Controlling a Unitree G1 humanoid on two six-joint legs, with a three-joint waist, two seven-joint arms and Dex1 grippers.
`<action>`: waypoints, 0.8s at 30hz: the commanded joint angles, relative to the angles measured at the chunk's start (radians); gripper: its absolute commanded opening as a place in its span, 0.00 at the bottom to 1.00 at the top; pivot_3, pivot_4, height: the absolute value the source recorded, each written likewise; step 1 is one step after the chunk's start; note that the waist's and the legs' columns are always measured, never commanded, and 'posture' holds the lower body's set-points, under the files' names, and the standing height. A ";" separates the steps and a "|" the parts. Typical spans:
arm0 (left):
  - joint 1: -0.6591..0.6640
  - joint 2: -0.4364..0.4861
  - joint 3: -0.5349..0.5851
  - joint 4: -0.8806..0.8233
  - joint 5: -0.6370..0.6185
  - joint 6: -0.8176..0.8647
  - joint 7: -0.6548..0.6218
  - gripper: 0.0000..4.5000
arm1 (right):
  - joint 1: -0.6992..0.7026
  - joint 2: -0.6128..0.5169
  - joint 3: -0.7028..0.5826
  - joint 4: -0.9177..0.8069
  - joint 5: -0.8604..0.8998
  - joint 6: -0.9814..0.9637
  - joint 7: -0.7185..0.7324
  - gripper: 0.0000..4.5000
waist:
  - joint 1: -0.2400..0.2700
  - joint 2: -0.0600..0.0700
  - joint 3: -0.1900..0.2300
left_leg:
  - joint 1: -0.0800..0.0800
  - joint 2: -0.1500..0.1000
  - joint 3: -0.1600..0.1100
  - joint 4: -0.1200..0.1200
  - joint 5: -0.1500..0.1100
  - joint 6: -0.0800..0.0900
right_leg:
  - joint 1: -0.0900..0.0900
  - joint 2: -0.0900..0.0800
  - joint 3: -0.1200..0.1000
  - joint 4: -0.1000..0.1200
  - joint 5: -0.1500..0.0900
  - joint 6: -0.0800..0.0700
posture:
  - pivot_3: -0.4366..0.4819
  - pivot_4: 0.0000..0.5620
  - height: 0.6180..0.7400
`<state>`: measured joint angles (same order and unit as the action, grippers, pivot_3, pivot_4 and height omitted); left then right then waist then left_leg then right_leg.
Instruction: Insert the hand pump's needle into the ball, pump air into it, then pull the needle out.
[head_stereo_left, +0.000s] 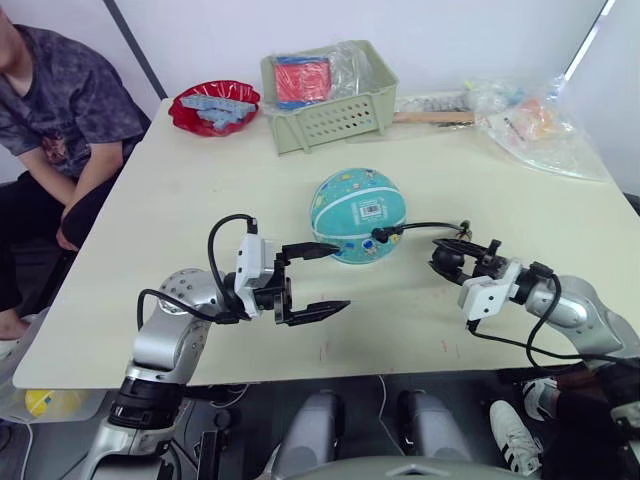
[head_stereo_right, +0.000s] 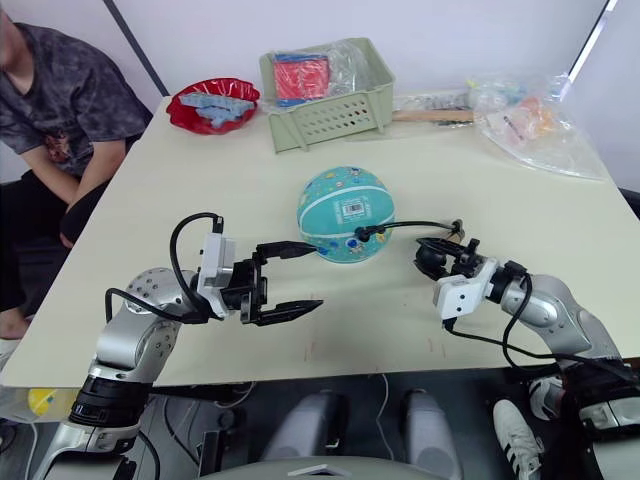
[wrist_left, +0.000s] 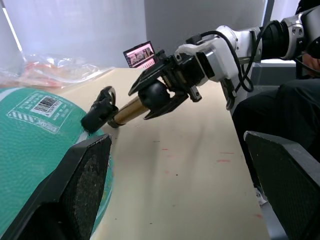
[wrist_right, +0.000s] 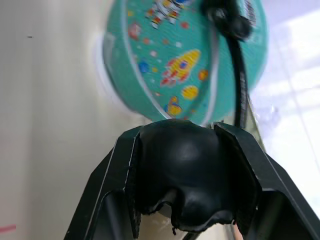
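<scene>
I see the ball (head_stereo_left: 359, 214) sitting near the middle of the table (head_stereo_left: 180, 210), barcode label facing up toward me. My right claw (wrist_left: 162, 92) is clenched on the pump's black handle, which bulges between the two fingers in the right wrist view, and the pump (wrist_left: 131, 108) points its gold barrel down toward the table, to the right of the ball. Its thin black hose (head_stereo_left: 425, 227) arcs over to a black fitting pressed against the ball's side (the needle itself is too small for me to make out). My left claw (head_stereo_left: 318, 281) hangs released just beside the ball, one finger close to its surface, the other lower over bare table. A green basket (head_stereo_left: 330, 95) and a red bowl (head_stereo_left: 214, 107) stand at the far edge.
</scene>
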<state>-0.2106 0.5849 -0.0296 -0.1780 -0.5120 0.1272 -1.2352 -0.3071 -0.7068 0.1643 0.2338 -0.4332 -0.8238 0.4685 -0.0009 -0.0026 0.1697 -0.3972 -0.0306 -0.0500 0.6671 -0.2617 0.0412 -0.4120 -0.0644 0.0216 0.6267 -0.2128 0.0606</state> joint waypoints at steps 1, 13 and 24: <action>-0.015 -0.007 -0.010 -0.006 0.003 -0.015 -0.004 1.00 | -0.038 -0.001 0.085 0.023 0.010 -0.070 0.049 0.36 | -0.010 0.000 0.000 | 0.000 0.000 0.000 0.000 0.000 0.000 | 0.000 0.000 0.000 0.000 0.000 0.000 | 0.48 0.27 0.98; -0.011 -0.015 -0.007 0.000 0.010 -0.021 0.012 1.00 | -0.093 0.002 0.197 0.080 0.213 0.016 0.300 0.99 | -0.012 -0.001 0.000 | 0.000 0.000 0.000 0.001 0.000 0.001 | 0.000 0.000 0.001 0.001 0.002 0.002 | 0.48 0.27 0.98; 0.008 -0.004 0.020 -0.006 0.004 -0.031 0.018 1.00 | 0.081 -0.078 0.077 -0.105 0.564 0.097 0.373 0.99 | -0.009 -0.001 0.000 | 0.000 0.001 -0.001 0.001 -0.001 0.001 | 0.000 0.000 0.000 0.001 0.002 0.003 | 0.48 0.27 0.98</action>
<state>-0.2058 0.5717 -0.0386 -0.1655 -0.5007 0.1181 -1.2214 -0.2539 -0.7629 0.2922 0.2137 0.0198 -0.7577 0.8252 -0.0104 -0.0032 0.1702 -0.3969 -0.0298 -0.0507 0.6682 -0.2623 0.0423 -0.4118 -0.0644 0.0222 0.6278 -0.2106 0.0633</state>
